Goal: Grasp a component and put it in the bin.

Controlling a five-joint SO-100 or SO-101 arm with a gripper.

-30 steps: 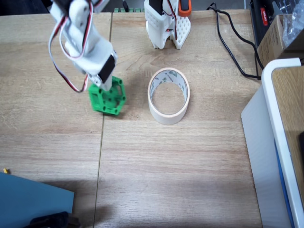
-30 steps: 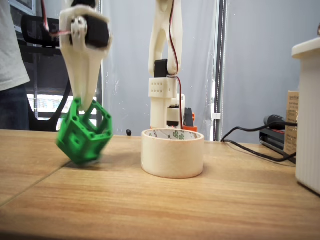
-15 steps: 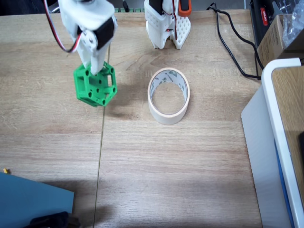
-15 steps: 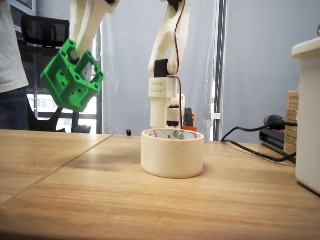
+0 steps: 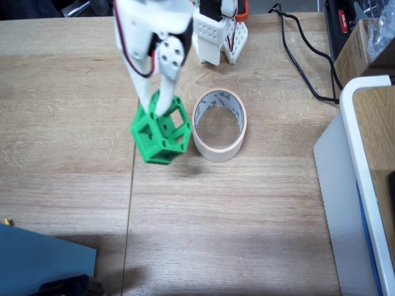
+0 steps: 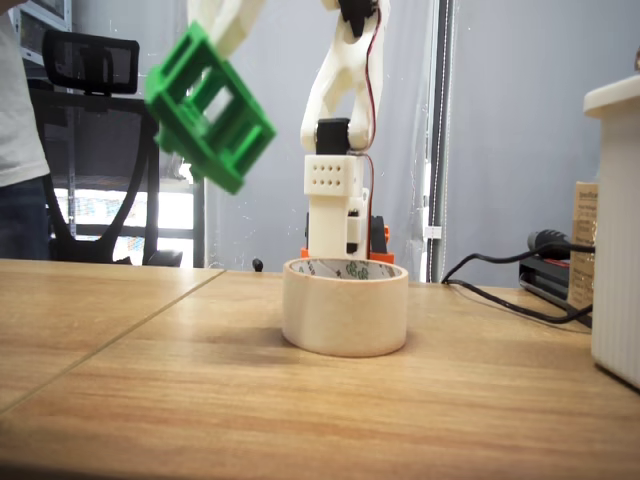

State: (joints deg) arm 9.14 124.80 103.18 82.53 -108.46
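Above wooden table (image 5: 74,92): bright green open-sided hexagonal plastic frame (image 5: 161,129) airborne, tilted, left of cream masking-tape ring (image 5: 219,125) in both fixed views. White two-finger gripper (image 5: 159,106) clamps frame's top edge. Risk: skewed frame catches ring rim on release, tips outside. Arm reaches down-forward from base (image 5: 217,37).

Wooden table (image 5: 234,209), seam running top to bottom left of centre. Black cable (image 5: 296,55) snaking across table at upper right; seen again low at right (image 6: 500,290). White-edged box (image 5: 358,179) at right edge. Blue sheet (image 5: 37,259) at bottom left corner. Tiny yellow speck (image 5: 7,221) beside it, possibly scrap. Black chair (image 6: 90,70) behind table. Person (image 6: 20,150) standing at left edge.
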